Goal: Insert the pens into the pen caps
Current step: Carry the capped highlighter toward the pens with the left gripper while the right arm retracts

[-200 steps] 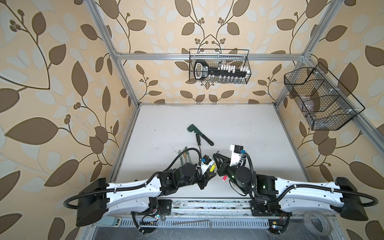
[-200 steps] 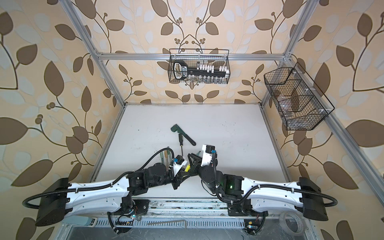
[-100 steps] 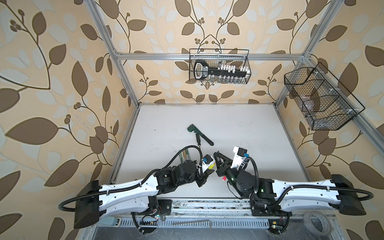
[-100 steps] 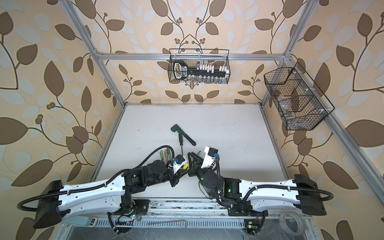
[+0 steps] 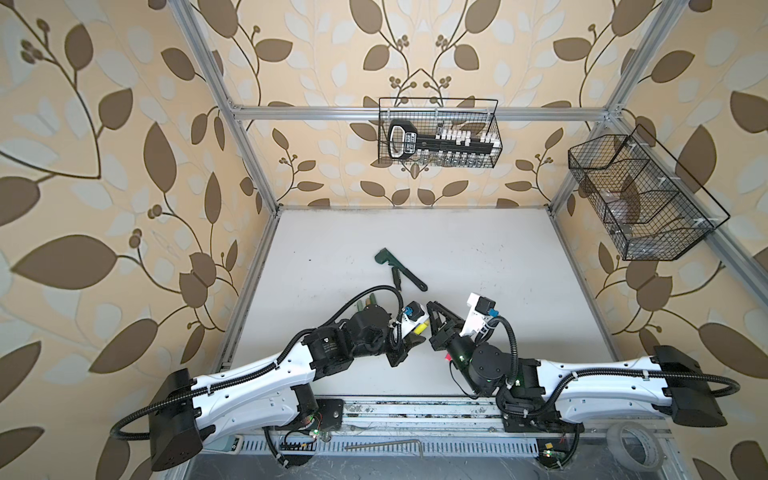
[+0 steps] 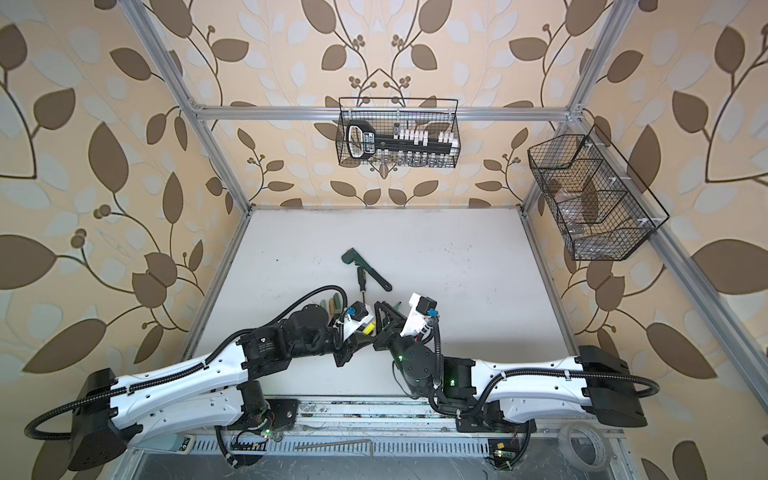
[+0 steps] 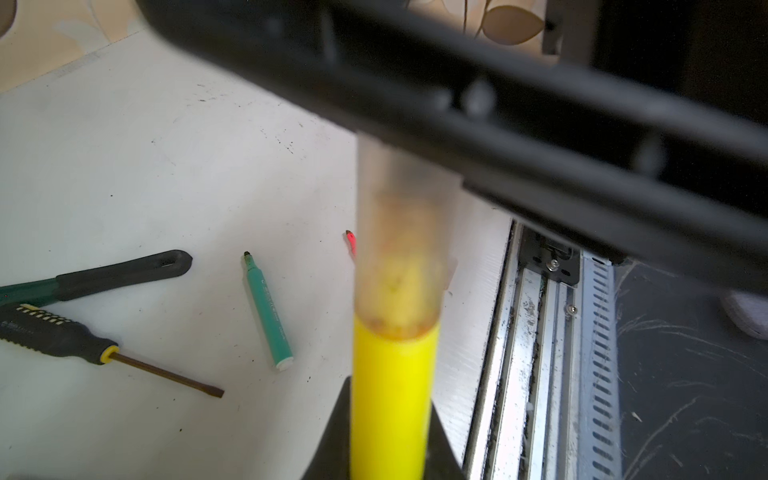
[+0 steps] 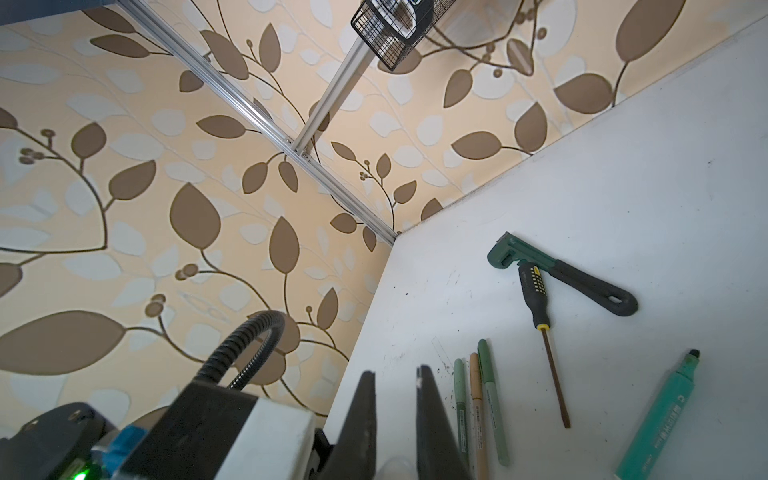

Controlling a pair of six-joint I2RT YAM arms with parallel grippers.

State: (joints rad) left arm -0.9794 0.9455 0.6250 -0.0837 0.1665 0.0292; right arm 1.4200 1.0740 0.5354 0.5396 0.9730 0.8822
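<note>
White table [image 5: 478, 249] sits between leafy walls. Left gripper [image 7: 390, 395] is squeezed tight on the yellow pen [image 7: 392, 357]. Right gripper [image 8: 395, 374] is squeezed tight on a pale cap [image 7: 401, 232]. That way each arm can push its piece at the other. Up off the table, the cap covers the pen's tip. Teal pen [image 7: 268, 311] and pink pen [image 7: 351, 243] lie bare. Back basket [image 5: 436, 99] holds a black rack [image 5: 444, 143] with white bits. Side basket [image 5: 683, 170] holds something clear; I cannot tell what.
</note>
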